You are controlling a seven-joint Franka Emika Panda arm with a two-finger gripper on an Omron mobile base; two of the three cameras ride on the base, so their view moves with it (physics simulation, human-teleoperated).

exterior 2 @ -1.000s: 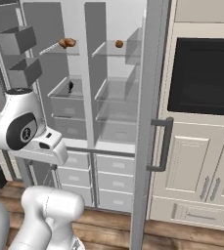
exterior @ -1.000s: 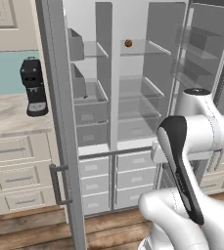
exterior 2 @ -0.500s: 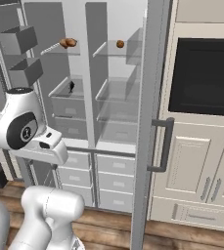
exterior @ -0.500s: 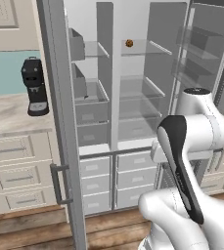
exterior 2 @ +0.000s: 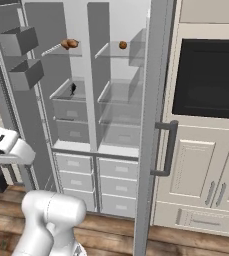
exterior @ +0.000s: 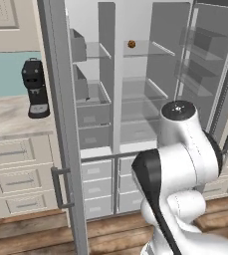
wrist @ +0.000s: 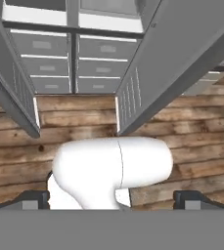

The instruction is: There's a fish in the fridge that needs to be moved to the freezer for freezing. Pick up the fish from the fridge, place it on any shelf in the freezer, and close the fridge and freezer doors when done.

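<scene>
Arm displacement over the last second. In the left base view the arm swings left and sinks. Its round elbow cap now sits lower and closer to the middle of the fridge. The dark link drops toward the floor and covers more of the lower drawers. In the right base view the upper arm slides left, so its large round joint is now cut by the picture's left edge, and the white end piece lies nearer that edge at much the same height.
</scene>
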